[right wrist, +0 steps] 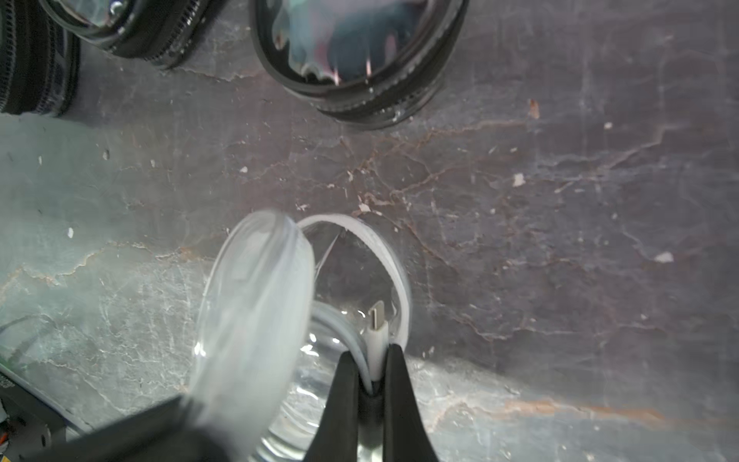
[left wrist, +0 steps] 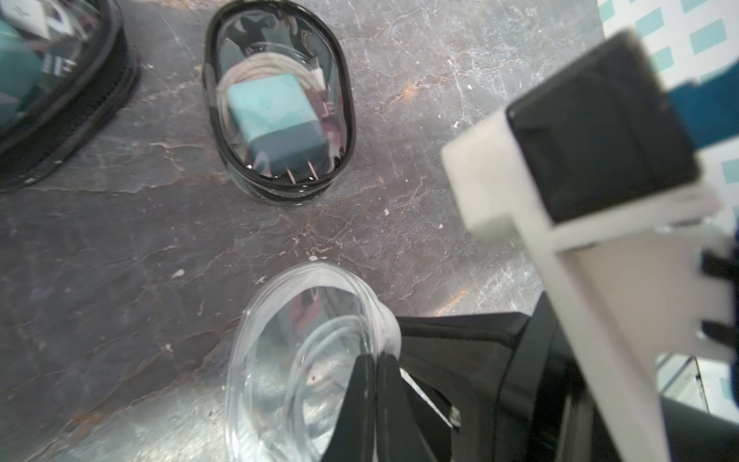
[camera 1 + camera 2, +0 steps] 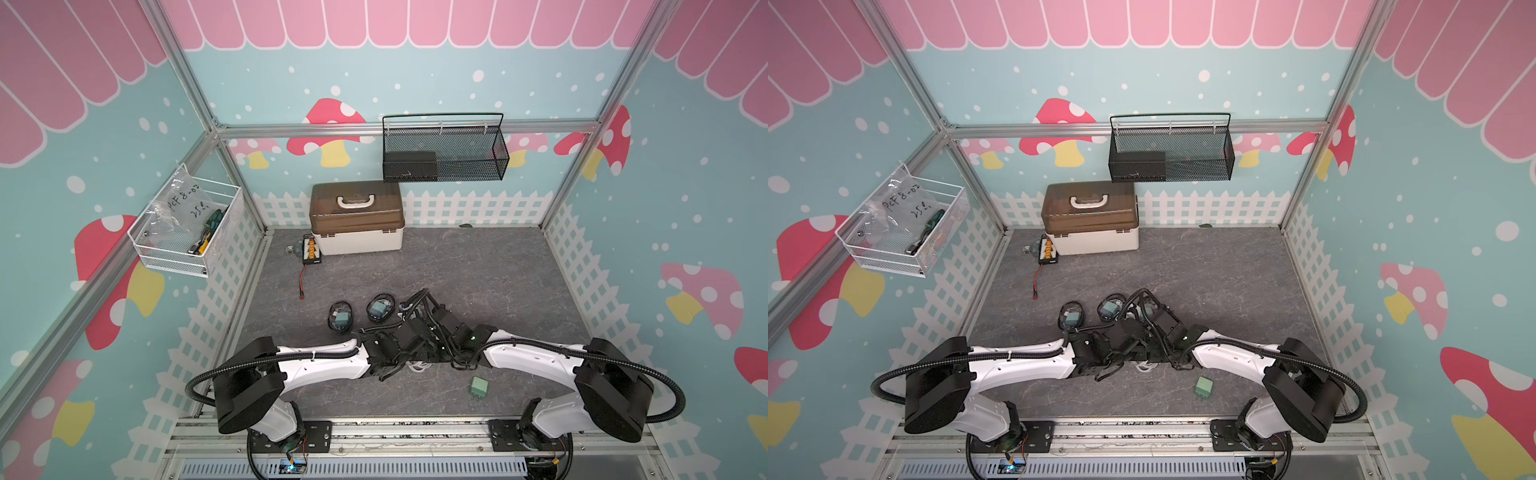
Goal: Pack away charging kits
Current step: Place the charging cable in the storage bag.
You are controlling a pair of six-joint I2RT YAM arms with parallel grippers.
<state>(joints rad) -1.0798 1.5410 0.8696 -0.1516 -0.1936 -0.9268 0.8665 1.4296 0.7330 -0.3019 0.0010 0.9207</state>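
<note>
**Cable at the pouch mouth, adapter loose by the front edge**

My 2 arms meet over the middle of the table (image 3: 478,274), nearer its front edge than its back. My left hand (image 2: 374,360) is clamped shut on the wall of the white-rimmed pouch (image 1: 386,256) and holds the clear lid tipped up so the mouth gapes. My right hand (image 1: 371,354) is pinched shut on the white cable (image 1: 378,332) just behind its plug. The plug points forward into the open pouch, and part of the coil already lies on the clear bottom.

As I judge it, the next move turns on 1 relation. The pouch lies straight ahead of my right hand, with my fingers at its mouth and its long axis running away from them. So the cable should go in along that axis, not across it. I cannot tell how much cable is left outside, because my own arms hide it in both top views.

The teal adapter (image 3: 479,387) lies loose near the front edge on my right arm's side, prongs toward that edge and clear of the pouch. My right hand is the nearer one, and it would be free once the cable is let go.

2 black-rimmed pouches (image 3: 340,316) sit side by side just beyond my left forearm, toward the table's middle. Each has an adapter and a cable inside.
</note>
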